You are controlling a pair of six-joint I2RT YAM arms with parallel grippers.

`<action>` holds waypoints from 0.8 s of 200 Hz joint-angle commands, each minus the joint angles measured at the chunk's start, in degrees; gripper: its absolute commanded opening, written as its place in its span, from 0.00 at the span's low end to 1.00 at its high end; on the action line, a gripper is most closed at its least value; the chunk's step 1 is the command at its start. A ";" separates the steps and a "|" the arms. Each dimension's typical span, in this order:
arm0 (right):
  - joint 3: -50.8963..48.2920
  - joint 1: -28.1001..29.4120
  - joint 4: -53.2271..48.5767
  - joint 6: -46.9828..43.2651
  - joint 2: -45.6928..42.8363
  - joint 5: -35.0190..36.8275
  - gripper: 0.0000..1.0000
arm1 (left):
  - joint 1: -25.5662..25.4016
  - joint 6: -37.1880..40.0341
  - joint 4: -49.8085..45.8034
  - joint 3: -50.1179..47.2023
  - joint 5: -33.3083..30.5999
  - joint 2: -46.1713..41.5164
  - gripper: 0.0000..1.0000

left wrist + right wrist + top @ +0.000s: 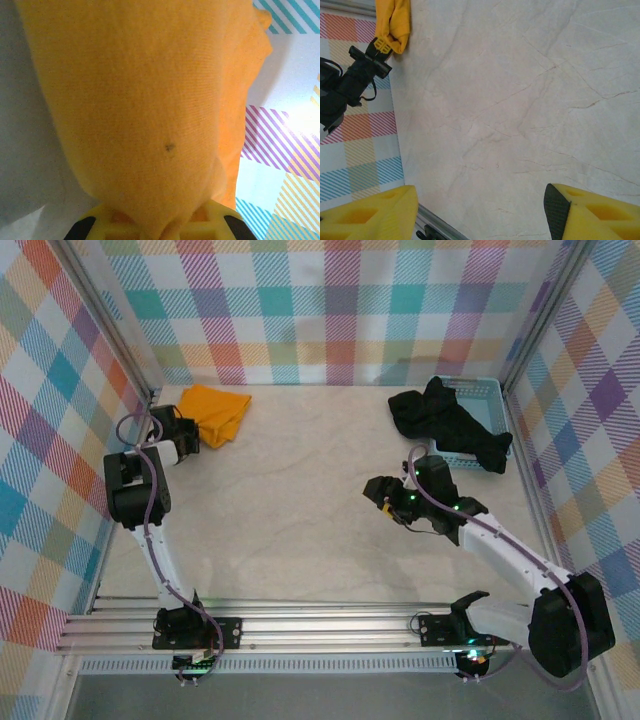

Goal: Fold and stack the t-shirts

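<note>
Top external: crumpled orange-yellow t-shirt [218, 410], far left, pinched in the left gripper [190, 437]; black t-shirts [450, 425] sprawl far right; right gripper [480, 210] spread wide.

The table [300, 510] has a pale beige top with faint marble-like veins, and an aluminium rail [330, 625] runs along its near edge. An orange-yellow t-shirt [220, 408] lies bunched in the far-left corner. A light blue plastic basket [480, 390] stands at the far right against the wall. Black t-shirts [445, 425] are heaped in it and spill over its left and near rims onto the tabletop.
</note>
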 commanded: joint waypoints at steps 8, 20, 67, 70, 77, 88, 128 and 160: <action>1.94 -0.25 0.82 -1.74 -0.06 -0.38 0.68 | -1.56 -1.14 2.62 0.43 2.61 0.95 0.00; 2.14 -0.29 0.65 -1.73 0.05 -0.42 0.68 | -2.73 -2.55 4.24 -1.64 1.70 -0.51 0.00; 2.72 -0.31 -0.44 -1.54 -1.17 -0.46 0.67 | -6.95 -6.47 8.65 -7.28 -1.51 -2.91 0.00; 2.85 -0.30 -0.77 -1.69 -1.27 -0.42 0.67 | -7.05 -6.56 8.74 -7.52 -1.62 -2.92 0.00; 3.06 -0.29 -1.59 -1.99 -1.62 -0.22 0.68 | -7.19 -6.46 8.86 -8.04 -2.00 -3.30 0.00; 3.44 -0.28 -2.99 -2.64 -2.48 0.40 0.69 | -6.99 -5.53 8.27 -8.35 -1.70 -4.10 0.07; 9.34 -2.25 -12.15 -7.54 -3.14 4.45 1.00 | -5.96 11.72 -3.16 -8.40 -0.48 -19.83 1.00; 19.05 -5.74 -21.04 -18.56 -3.97 14.30 1.00 | -6.40 26.83 -25.55 -6.35 -6.39 -36.39 1.00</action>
